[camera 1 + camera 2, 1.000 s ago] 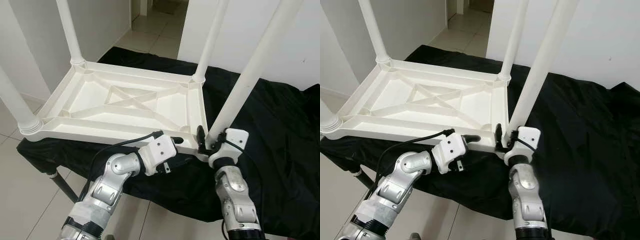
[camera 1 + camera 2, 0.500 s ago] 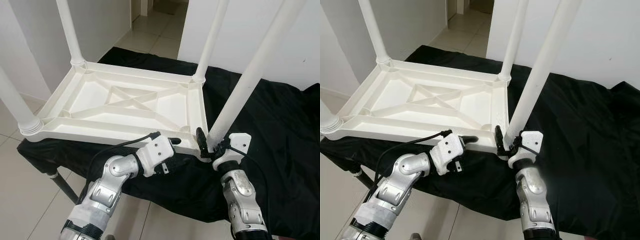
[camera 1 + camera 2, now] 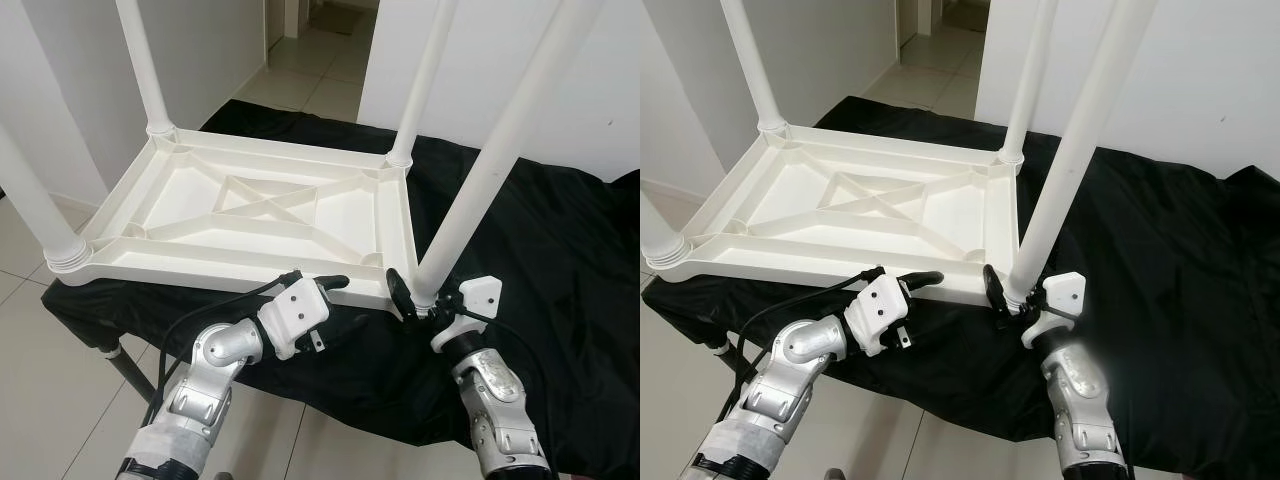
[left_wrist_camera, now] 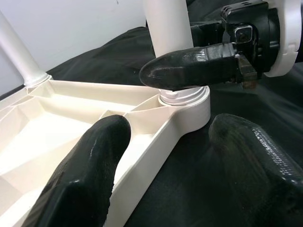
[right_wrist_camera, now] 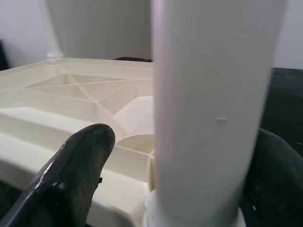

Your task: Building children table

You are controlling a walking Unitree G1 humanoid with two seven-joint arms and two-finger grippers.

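Note:
A white plastic children's table [image 3: 200,270] lies upside down on a black cloth [image 3: 540,230], with its legs pointing up. My right gripper [image 3: 420,298] is at the base of the near right leg [image 3: 480,170], open, one black finger [image 3: 395,295] on each side of it. In the right wrist view the leg [image 5: 213,94] stands between the fingers, with a gap to one finger [image 5: 80,161]. My left gripper [image 3: 330,290] is open at the table's near rim, close to that corner. In the left wrist view its fingers [image 4: 94,161] straddle the rim [image 4: 156,142].
Three other legs stand up at the far left [image 3: 145,65], far right [image 3: 425,75] and near left [image 3: 30,200]. The cloth covers a low stand with a metal leg [image 3: 130,370]. Tiled floor [image 3: 50,400] lies in front, and white walls and a doorway behind.
My right wrist has shifted a little, turning at the leg's base. My left gripper has slid slightly back and left along the near rim. The table stays put.

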